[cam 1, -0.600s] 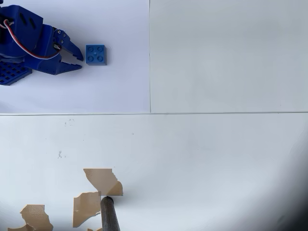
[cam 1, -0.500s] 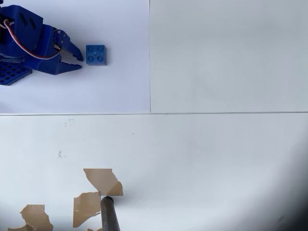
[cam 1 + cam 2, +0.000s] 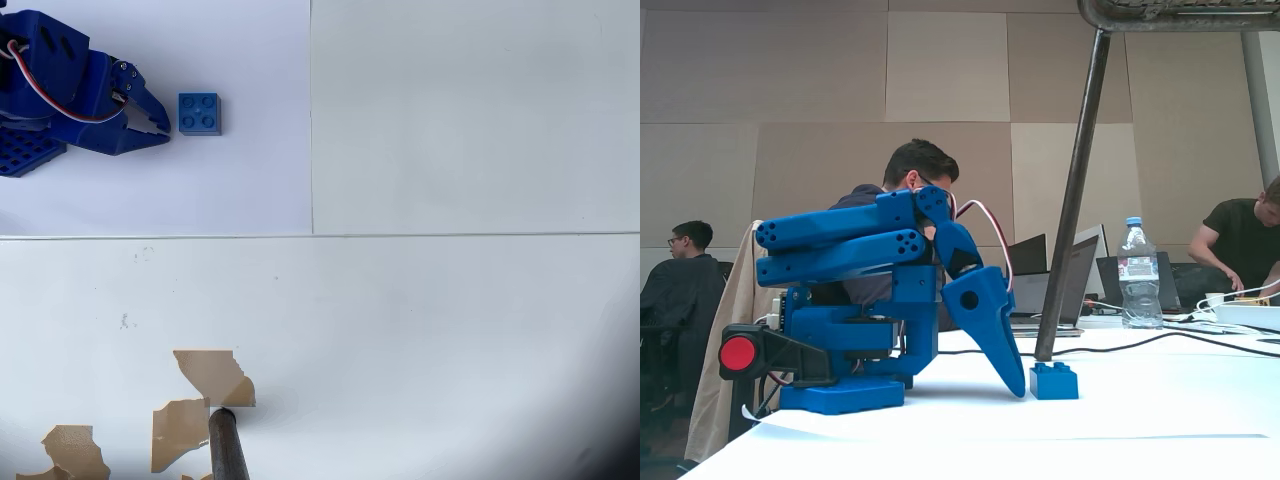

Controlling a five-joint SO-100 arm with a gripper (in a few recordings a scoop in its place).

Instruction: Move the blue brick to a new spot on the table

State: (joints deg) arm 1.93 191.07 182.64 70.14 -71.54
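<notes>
The blue brick (image 3: 199, 113) sits studs-up on the whiter paper sheet (image 3: 240, 180) at the upper left of the table (image 3: 450, 330) in the overhead view, well inside the sheet's right and lower edges. The gripper (image 3: 160, 128) is just left of it, fingertips pointing at the brick's left side; from above the two tips look closed together, with nothing between them, and a sliver of paper shows between tips and brick. In the fixed view the gripper (image 3: 1012, 385) angles steeply down with its tip at the table beside the brick (image 3: 1054, 381), a small gap between them; the jaws overlap from this side, so the opening can't be read here.

To the right of the brick in the overhead view the sheet runs bare to its edge, then the table spreads wide and bare past the seam lines. Brown torn patches (image 3: 213, 375) and a dark pole (image 3: 228, 447) stand at the lower left, well apart from the brick.
</notes>
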